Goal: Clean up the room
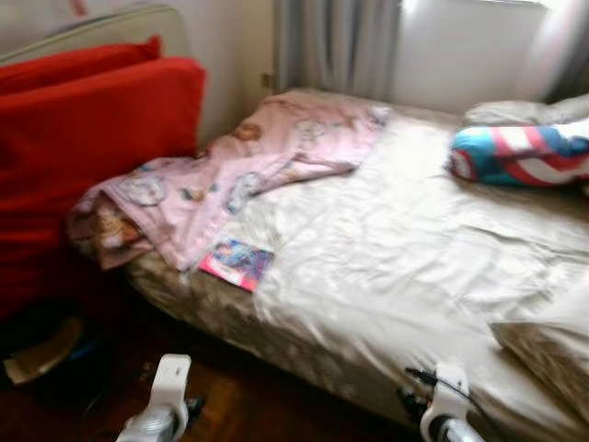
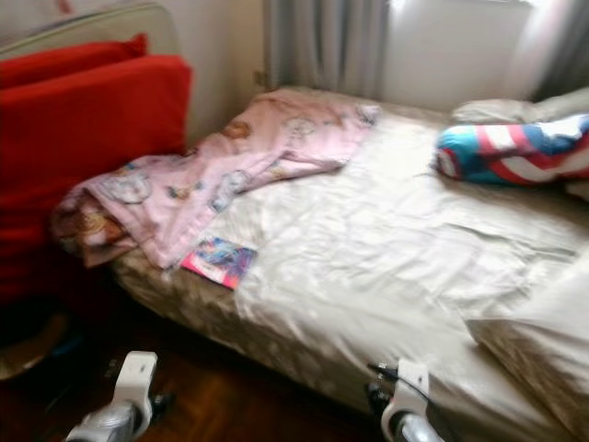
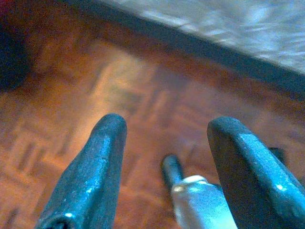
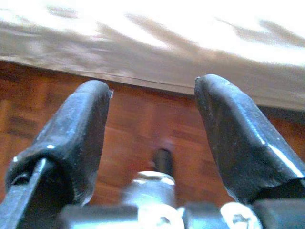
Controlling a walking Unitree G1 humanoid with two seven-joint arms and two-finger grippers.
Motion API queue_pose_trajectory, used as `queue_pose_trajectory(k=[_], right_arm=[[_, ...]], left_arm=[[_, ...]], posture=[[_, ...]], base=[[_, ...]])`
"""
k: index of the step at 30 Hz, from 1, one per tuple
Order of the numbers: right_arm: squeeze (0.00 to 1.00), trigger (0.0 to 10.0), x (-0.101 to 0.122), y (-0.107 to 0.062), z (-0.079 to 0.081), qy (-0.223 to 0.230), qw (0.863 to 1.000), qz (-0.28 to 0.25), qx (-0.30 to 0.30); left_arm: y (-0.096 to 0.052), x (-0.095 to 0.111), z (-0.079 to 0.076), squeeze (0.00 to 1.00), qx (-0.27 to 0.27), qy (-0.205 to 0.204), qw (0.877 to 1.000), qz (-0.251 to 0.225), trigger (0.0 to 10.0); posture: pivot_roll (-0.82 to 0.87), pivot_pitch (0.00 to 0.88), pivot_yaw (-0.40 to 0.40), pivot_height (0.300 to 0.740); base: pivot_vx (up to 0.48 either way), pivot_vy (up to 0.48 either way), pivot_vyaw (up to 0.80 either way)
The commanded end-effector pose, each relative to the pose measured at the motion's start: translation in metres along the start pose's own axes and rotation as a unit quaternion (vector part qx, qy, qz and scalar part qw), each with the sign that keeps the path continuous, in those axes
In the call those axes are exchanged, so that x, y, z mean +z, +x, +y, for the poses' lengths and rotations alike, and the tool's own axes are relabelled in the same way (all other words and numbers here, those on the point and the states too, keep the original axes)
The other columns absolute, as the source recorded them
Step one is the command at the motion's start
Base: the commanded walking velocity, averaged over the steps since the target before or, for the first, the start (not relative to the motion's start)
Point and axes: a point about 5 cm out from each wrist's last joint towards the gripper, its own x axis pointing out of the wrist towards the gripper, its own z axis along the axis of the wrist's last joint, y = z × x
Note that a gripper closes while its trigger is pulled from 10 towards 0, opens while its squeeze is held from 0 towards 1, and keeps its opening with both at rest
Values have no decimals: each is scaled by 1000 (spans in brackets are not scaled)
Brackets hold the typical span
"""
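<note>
A bed [image 1: 386, 267] with a cream sheet stands before me. A crumpled pink patterned blanket [image 1: 230, 166] lies across its far left corner and hangs over the edge. A small colourful booklet [image 1: 237, 262] rests on the sheet near the bed's front edge. A blue, red and white striped cushion [image 1: 520, 152] lies at the far right. Both arms hang low above the wooden floor by the bed's edge. The left gripper [image 3: 164, 129] is open with nothing between its fingers. The right gripper [image 4: 152, 95] is open too and holds nothing.
Two large red cushions [image 1: 83, 138] lean against the wall left of the bed. A patterned pillow [image 1: 552, 350] sits at the bed's near right corner. Grey curtains [image 1: 336, 46] hang behind. Dark clutter [image 1: 41, 350] lies on the parquet floor [image 1: 248, 405] at the left.
</note>
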Motion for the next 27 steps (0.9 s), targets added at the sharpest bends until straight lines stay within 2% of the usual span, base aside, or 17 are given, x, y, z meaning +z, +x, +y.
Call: queue_pose_trajectory(k=[1,19,24,27], right_arm=[[0,10000,2,1,1,7,1000,-2,-1],[0,10000,0,0,0,5,1000,0,-4],[0,10000,1,0,0,4,1000,-5,-3],[0,10000,1,0,1,5,1000,-7,-3]], left_arm=[[-1,-5,0,0,-2,7,1000,9,10000],[-1,-7,-1,0,-4,11,1000,11,10000],[-1,-7,0,0,-3,11,1000,12,10000],[-1,-6,0,0,-2,8,1000,11,10000]], posture=[[24,0,-12,740],[20,0,-10,740],[22,0,-11,740],[23,0,-13,740]], base=[[0,-330,-750],[0,-328,-749],[0,-293,0],[0,0,0]])
